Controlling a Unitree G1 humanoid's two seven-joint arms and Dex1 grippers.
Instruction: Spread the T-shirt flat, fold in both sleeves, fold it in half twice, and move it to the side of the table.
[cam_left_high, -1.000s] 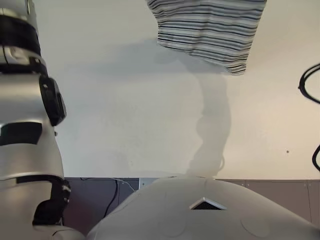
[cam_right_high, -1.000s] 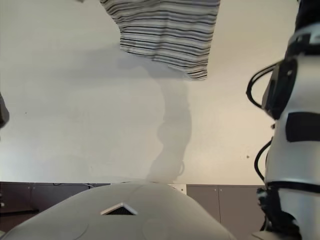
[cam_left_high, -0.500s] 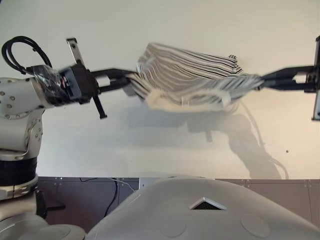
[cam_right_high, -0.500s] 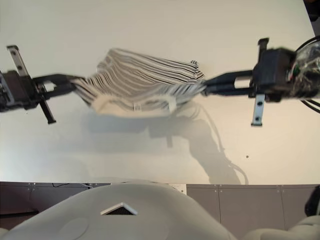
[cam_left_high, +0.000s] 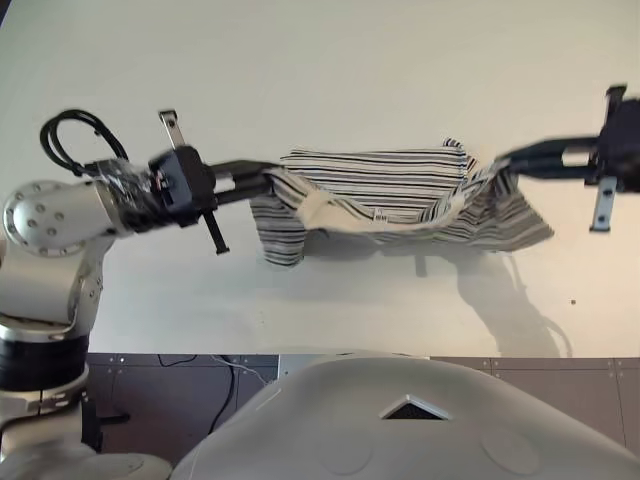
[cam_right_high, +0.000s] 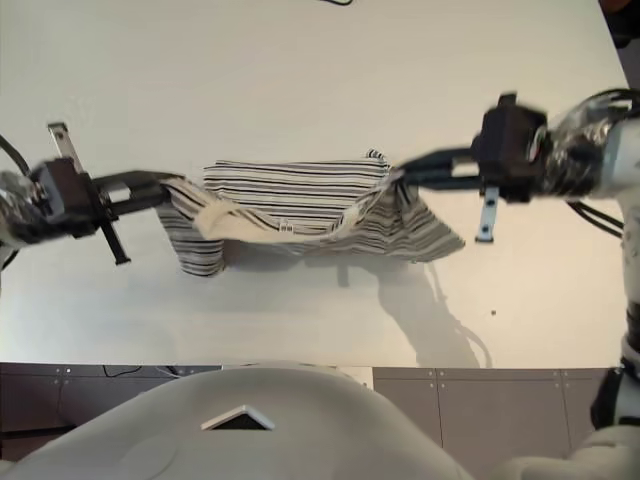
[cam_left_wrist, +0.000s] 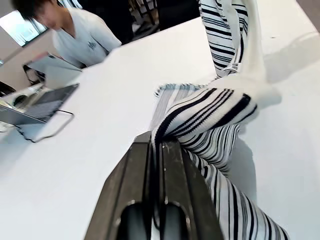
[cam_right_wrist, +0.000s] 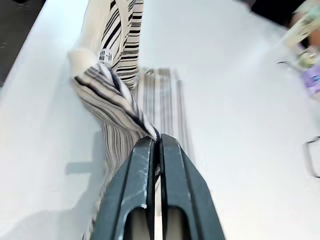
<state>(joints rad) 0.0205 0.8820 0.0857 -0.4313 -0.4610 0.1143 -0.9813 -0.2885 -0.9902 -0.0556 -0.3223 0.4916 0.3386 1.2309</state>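
a white table (cam_left_high: 320, 60) bearing an open laptop (cam_left_wrist: 47, 97).

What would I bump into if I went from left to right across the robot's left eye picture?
left claw, pinching one end of the shirt → striped T-shirt, stretched between the two claws → right claw, pinching the other end

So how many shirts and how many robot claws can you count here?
T-shirt: 1, striped, held up over the table.
Grippers: 2, the left gripper and the right gripper, each shut on one end of the T-shirt.
Total: 3.
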